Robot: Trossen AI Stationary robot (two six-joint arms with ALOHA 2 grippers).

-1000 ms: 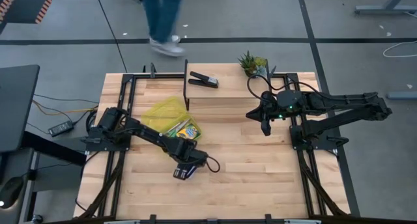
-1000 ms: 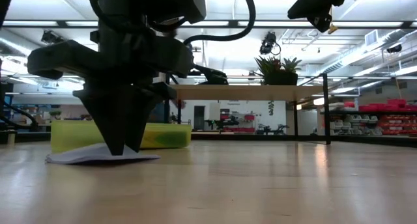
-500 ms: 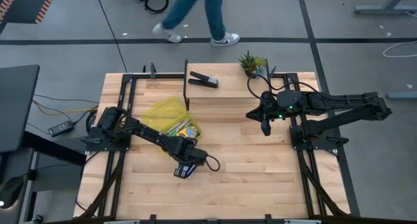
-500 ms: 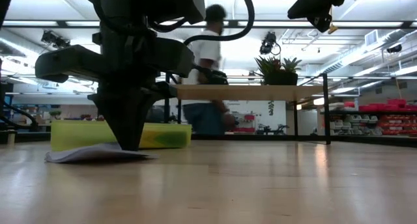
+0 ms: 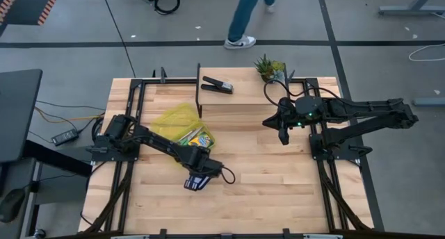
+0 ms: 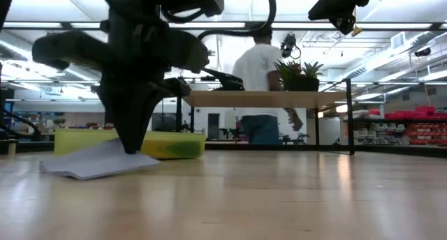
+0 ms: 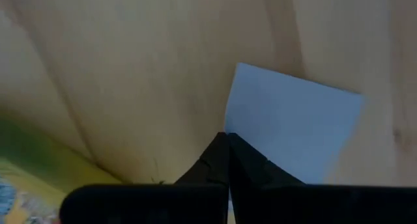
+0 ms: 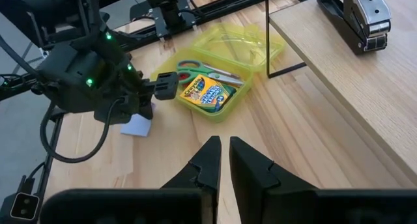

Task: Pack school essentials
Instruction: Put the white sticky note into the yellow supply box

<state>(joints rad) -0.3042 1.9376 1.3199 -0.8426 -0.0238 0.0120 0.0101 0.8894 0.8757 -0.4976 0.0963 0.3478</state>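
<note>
Lifting from this pinch is where you could lose it: your left gripper [image 5: 196, 181] is clamped on only 1 edge of the pale blue square notepad [image 7: 296, 129], so the sheet may slide free or fold before it reaches the open yellow-green case [image 5: 182, 130] just beyond the fingers, where the crayon box [image 8: 206, 94] and green-handled scissors [image 8: 212, 73] already lie. Your right gripper [image 8: 221, 160] hangs well apart over bare wood, fingers nearly together and holding nothing. Only the low view shows 1 side of the notepad raised off the table [image 6: 279, 198]; the high view hides part of the sheet under the wrist.
</note>
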